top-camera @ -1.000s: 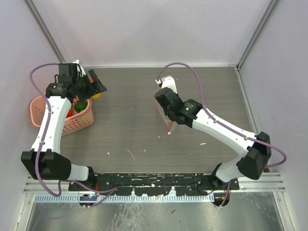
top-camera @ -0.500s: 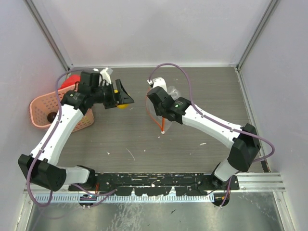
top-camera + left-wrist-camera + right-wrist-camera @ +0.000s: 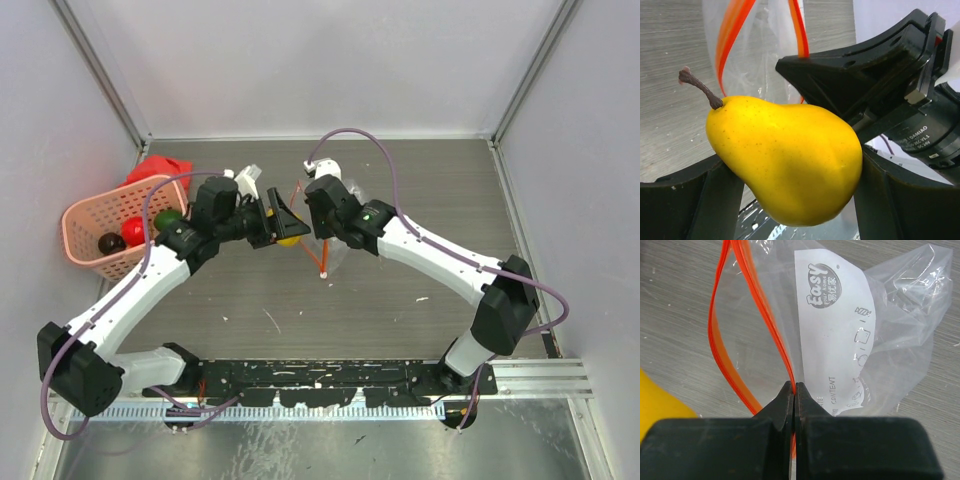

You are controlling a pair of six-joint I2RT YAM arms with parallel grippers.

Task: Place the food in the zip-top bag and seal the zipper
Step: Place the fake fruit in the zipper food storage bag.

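A yellow toy pear [image 3: 785, 160] with a brown stem fills the left wrist view, and my left gripper [image 3: 790, 195] is shut on its sides. From above, the pear [image 3: 288, 238] hangs just left of the zip-top bag [image 3: 338, 248]. The clear bag [image 3: 890, 325] carries a white printed label. Its mouth gapes, with the two orange zipper strips [image 3: 715, 340] bowed apart. My right gripper [image 3: 795, 387] is shut on one zipper strip and holds the bag up. The pear [image 3: 660, 405] shows at the lower left of the right wrist view, near the open mouth.
A pink lattice basket [image 3: 90, 225] stands at the left and holds a red fruit [image 3: 133, 230], a dark one [image 3: 108, 242] and a green one [image 3: 168, 220]. A red item [image 3: 152, 170] lies behind the basket. Walls close in the table's left, back and right.
My left arm has swung right from the basket, carrying the pear up to the bag's mouth. The right arm has shifted the bag a little to the left.
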